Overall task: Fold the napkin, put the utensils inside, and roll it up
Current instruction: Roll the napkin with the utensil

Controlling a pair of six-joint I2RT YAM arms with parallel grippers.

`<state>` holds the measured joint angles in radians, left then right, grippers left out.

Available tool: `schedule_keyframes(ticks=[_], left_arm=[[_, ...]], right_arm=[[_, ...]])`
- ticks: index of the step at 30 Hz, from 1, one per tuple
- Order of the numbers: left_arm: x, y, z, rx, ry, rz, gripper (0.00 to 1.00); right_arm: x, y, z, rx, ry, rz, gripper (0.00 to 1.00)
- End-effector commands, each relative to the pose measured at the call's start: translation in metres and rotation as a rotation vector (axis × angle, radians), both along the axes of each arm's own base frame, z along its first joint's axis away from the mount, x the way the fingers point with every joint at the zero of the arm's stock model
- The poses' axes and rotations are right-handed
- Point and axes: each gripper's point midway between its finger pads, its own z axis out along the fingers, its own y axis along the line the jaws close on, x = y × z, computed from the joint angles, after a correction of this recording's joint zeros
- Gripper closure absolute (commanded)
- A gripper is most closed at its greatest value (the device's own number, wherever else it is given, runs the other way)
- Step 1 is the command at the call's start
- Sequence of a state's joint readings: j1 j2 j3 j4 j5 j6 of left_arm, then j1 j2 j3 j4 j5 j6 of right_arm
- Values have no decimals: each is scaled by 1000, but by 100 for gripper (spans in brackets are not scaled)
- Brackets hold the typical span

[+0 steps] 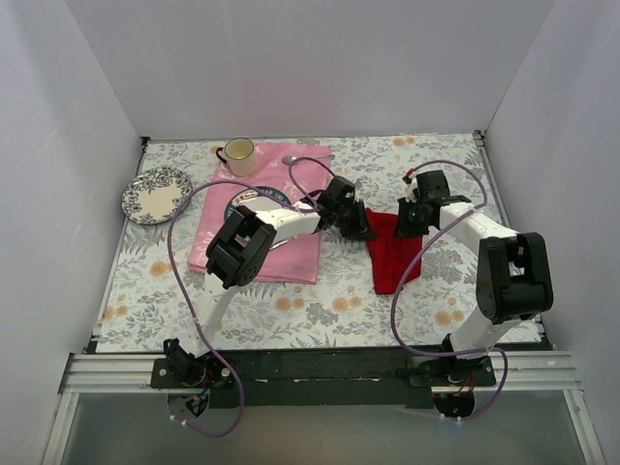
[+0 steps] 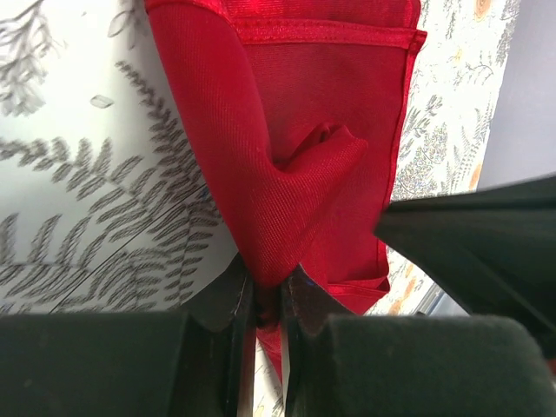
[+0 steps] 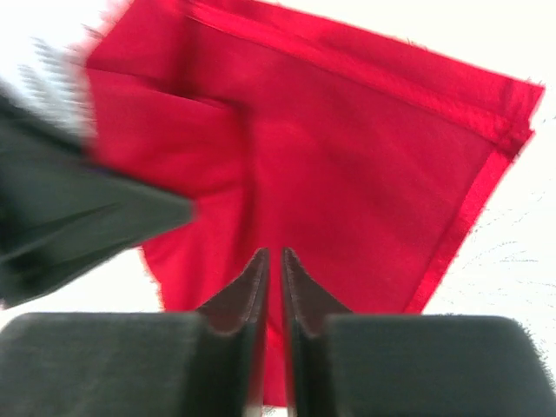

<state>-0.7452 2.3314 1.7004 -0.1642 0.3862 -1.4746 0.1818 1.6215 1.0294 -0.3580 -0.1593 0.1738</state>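
Left wrist view: the napkin [image 2: 304, 182], deep red and hemmed, is bunched up into the left pincer [image 2: 266, 295], which is clamped on a fold of it. The right pincer [image 3: 274, 265] sits over the same cloth, jaws nearly together with a thin slit between. Whether any cloth is caught there, cannot tell (frame is blurred). From above, both pincers sit at the napkin's far edge, close together, while its near part lies on the surface [image 1: 291, 310].

Judgement: the fold is in hand. To do it well, lift both ends evenly and keep the hem taut between them. Carry it toward the napkin's near edge, lay hem on hem, and let go only once flat. Uneven height would skew the fold, and thin cloth may slip.

Outward: a pink cloth [image 1: 295, 257] lies left of the napkin, near but apart. A spoon [image 1: 305, 158] lies beyond and left of the napkin (handle too small to read). A mug [image 1: 237, 153] stands further left, and a patterned plate [image 1: 155, 192] well to the left. The surface is floral-covered, and white walls [image 1: 291, 68] close three sides.
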Motion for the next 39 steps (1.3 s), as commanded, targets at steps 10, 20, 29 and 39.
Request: schedule_keyframes(ticks=[10, 20, 29, 39], left_arm=[[20, 40, 14, -70, 62, 246, 100], [24, 45, 3, -59, 112, 269, 100], [16, 40, -5, -51, 162, 220, 100], [11, 38, -9, -55, 220, 214, 100]], right_arm=[[-29, -47, -56, -203, 79, -123, 93], [-17, -59, -45, -313, 61, -64, 93], [-3, 21, 37, -370, -199, 252, 44], [-22, 93, 11, -321, -235, 518, 33]])
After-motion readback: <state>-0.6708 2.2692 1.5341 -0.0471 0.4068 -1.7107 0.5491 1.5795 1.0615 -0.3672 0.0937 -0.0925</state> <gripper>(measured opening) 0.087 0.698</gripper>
